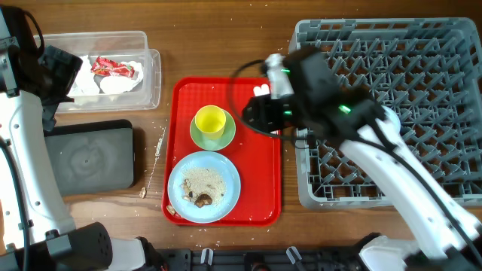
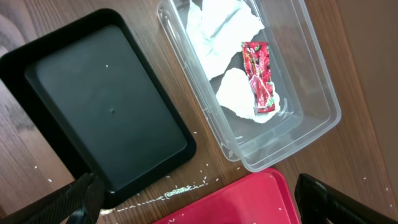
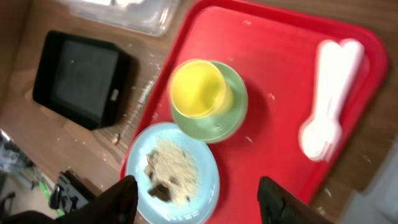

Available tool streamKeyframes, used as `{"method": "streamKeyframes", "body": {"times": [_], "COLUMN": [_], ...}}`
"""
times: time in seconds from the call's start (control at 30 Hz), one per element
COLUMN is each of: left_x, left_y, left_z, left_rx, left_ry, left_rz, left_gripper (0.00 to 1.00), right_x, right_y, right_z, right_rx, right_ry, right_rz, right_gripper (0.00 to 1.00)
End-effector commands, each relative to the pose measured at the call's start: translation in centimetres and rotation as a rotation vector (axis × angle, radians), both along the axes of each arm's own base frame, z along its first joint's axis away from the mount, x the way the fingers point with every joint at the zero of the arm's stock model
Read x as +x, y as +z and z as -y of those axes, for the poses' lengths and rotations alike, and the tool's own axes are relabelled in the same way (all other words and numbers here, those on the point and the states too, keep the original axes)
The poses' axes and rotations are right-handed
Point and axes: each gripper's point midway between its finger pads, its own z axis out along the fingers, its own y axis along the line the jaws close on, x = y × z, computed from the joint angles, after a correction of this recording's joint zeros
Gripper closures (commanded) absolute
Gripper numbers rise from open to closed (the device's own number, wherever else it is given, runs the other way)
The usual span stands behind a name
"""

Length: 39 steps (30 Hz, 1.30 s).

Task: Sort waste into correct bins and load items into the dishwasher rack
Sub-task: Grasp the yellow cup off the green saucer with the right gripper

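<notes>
Right arm stretched over rack (image 1: pixel 422 68), right tool (image 3: pixel 200 200) spread wide above red tray (image 3: pixel 267 146). Left tool (image 2: pixel 202 202) spread too, near clear tub (image 2: pixel 316 76) corner.

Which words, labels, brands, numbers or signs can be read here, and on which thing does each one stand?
No text can be read.
On the red-and-white wrapper, in the clear tub: print is visible, but too blurred to read.
On the black tray: a small pale patch on its rim, perhaps a label, too small to read.
</notes>
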Motion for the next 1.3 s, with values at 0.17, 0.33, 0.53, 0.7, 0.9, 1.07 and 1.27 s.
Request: {"method": "streamKeyframes", "body": {"times": [0.17, 0.33, 0.53, 0.7, 0.9, 1.07, 1.27], "left_x": [0.0, 0.0, 0.0, 0.0, 0.0, 0.0, 0.0], "left_y": [-0.2, -0.2, -0.2, -0.2, -0.2, -0.2, -0.2], "left_z": [-0.2, -0.2, -0.2, -0.2, -0.2, -0.2, -0.2], "left_rx": [-0.003, -0.003, -0.003, -0.003, -0.003, -0.003, -0.003], "left_ry": [0.013, 0.013, 0.013, 0.013, 0.013, 0.013, 0.013], "left_rz": [-0.003, -0.003, -0.003, -0.003, -0.003, -0.003, -0.003], "left_gripper": [0.00, 0.00, 0.00, 0.00, 0.00, 0.00, 0.00], "right_x": [2.2, 3.4, 2.5, 3.3, 3.5, 5.1, 8.4], "right_y": [-5.5, -7.1, -14.0, -16.2, -15.1, -4.3, 5.7], "right_z": [-10.7, -13.2, -14.7, -13.9, -13.6, -10.4, 2.3], "right_rx": [-0.206, -0.181, -0.328, -0.439, -0.452, -0.362, -0.091], "right_ry": [0.202, 0.131, 0.139, 0.084, 0.081, 0.020, -0.016], "right_rz": [-0.010, 0.021, -0.004, 0.049, 0.057, 0.139, 0.085], "right_gripper": [0.11, 0.39, 0.56, 0.59, 0.96, 0.96, 0.96]}}
